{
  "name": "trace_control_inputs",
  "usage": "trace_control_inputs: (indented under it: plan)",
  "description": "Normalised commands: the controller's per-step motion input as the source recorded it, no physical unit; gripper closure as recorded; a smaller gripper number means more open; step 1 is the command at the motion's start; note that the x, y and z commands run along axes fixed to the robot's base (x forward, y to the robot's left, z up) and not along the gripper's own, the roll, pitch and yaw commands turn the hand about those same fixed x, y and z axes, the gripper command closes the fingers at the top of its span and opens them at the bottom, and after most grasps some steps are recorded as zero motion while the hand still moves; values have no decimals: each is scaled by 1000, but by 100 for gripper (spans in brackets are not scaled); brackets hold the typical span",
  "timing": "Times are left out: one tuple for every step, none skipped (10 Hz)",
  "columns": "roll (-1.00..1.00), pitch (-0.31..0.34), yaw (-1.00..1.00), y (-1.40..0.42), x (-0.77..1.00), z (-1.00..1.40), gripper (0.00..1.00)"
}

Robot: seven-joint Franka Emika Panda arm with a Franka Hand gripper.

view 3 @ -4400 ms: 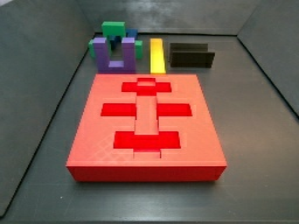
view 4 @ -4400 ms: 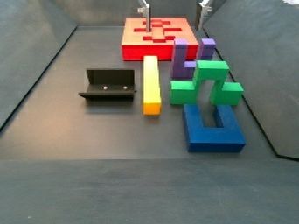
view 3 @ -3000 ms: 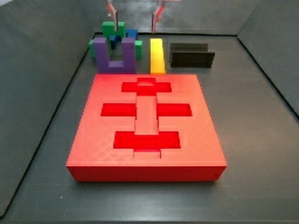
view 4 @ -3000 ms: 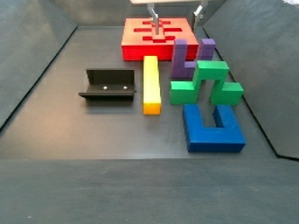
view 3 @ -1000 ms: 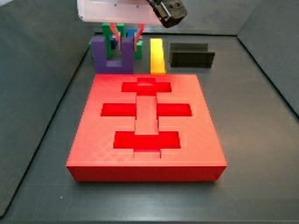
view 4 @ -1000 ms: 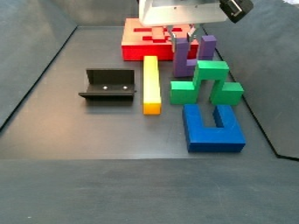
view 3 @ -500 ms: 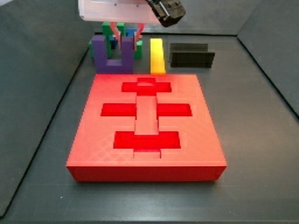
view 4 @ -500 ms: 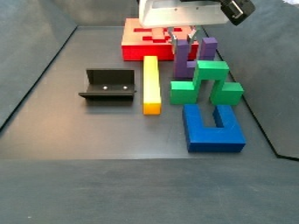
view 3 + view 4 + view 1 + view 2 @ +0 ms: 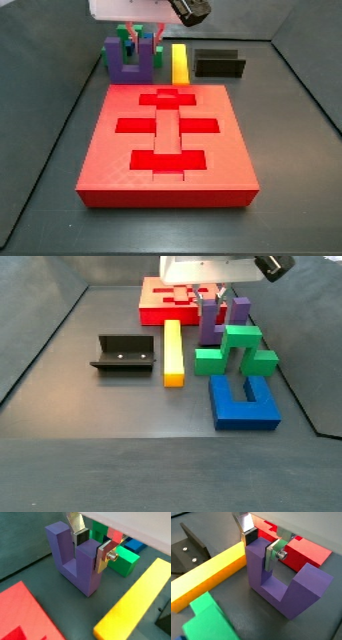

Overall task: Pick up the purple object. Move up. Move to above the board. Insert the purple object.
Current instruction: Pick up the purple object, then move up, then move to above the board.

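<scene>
Dark grey matte surface (image 9: 301,180), grey walls behind.

Wrist views: gripper (image 9: 91,546) (image 9: 261,542) low over purple-blue blocky U-shaped plastic piece (image 9: 75,564) (image 9: 284,584); piece upright, arms up, base just off surface. Flat silver fingers (image 9: 104,557) pinching one arm. Long yellow bar (image 9: 133,602) just beside.

Side views: gripper (image 9: 135,34) (image 9: 211,298) hangs from above, vertical, at purple piece (image 9: 127,62) (image 9: 213,322) beyond large flat red slab with cut-outs (image 9: 167,145) (image 9: 171,298). Since half a second ago, purple piece looks slightly higher.

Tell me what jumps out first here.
The large flat red board with bright cross cut-outs fills the floor's middle. Behind it, the gripper straddles one upright arm of the purple U-shaped block, beside the long yellow bar.
</scene>
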Motion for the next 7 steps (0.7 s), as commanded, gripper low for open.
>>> trace_control_inputs:
  plan:
    - [0, 0, 0, 0, 0, 0, 100]
    - [0, 0, 0, 0, 0, 833, 100]
    - [9, 13, 8, 73, 9, 849, 100]
    - [10, 77, -4, 88, -52, 660, 100]
    - [3, 48, -6, 51, -6, 247, 100]
    - [0, 0, 0, 0, 0, 1400, 100]
    - [0, 22, -1, -8, -21, 1400, 100]
